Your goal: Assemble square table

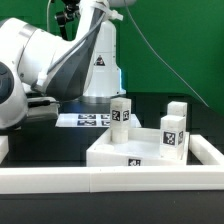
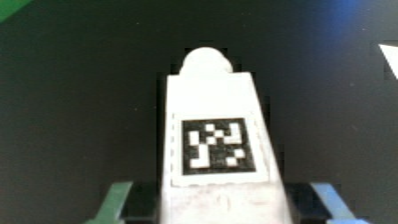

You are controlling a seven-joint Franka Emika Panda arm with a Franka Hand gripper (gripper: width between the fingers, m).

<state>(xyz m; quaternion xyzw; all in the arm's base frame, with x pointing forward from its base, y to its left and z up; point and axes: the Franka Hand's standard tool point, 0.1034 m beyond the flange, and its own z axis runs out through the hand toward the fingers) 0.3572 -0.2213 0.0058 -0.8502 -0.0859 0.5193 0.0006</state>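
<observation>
The square table's white slab (image 1: 140, 152) lies on the black table right of centre in the exterior view. Three white tagged legs stand upright on it: one at the back left (image 1: 120, 112), one at the front right (image 1: 173, 132), one behind that (image 1: 178, 108). In the wrist view a fourth white leg (image 2: 221, 120) with a black-and-white tag lies between my fingers. My gripper (image 2: 224, 198) is closed on the leg, with no gap between the leg and the fingers (image 2: 121, 200). The gripper itself is hidden in the exterior view.
The robot arm (image 1: 40, 60) fills the exterior view's left. The marker board (image 1: 88, 120) lies flat behind the slab. A long white rail (image 1: 100, 182) borders the front of the black surface. A white edge (image 2: 390, 58) shows beyond the leg in the wrist view.
</observation>
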